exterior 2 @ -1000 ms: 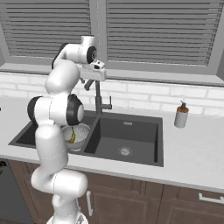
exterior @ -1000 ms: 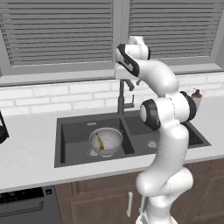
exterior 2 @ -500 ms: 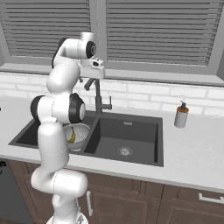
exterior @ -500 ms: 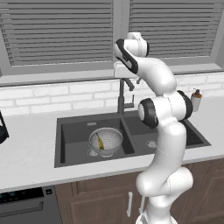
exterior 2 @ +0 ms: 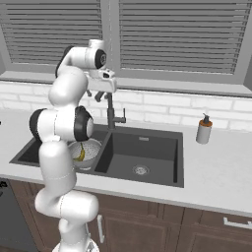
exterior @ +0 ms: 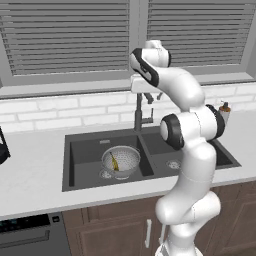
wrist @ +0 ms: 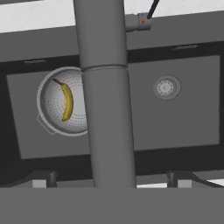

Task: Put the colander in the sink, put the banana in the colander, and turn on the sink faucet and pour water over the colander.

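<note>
Grey counter [exterior: 35, 170] is seen around the dark sink [exterior: 80, 150]. Inside its left basin the colander [exterior: 121, 161] is set, with the banana [wrist: 66, 101] laid in it. Above the faucet [exterior 2: 111, 112], the gripper [exterior 2: 94, 93] is held with jaws spread wide, nothing grasped.

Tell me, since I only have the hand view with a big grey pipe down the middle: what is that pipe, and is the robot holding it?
Observer: It's the sink faucet, a gooseneck rising behind the divider of the sink. The gripper hangs by its top with jaws open, holding nothing.
Operator: Is water running?
Observer: No stream shows in either base view.
Operator: I see the banana in the colander. Which basin is it?
Observer: The left one; the colander holds the banana.
Operator: Anything else nearby?
Observer: A soap bottle stands on the counter right of the sink.
</note>
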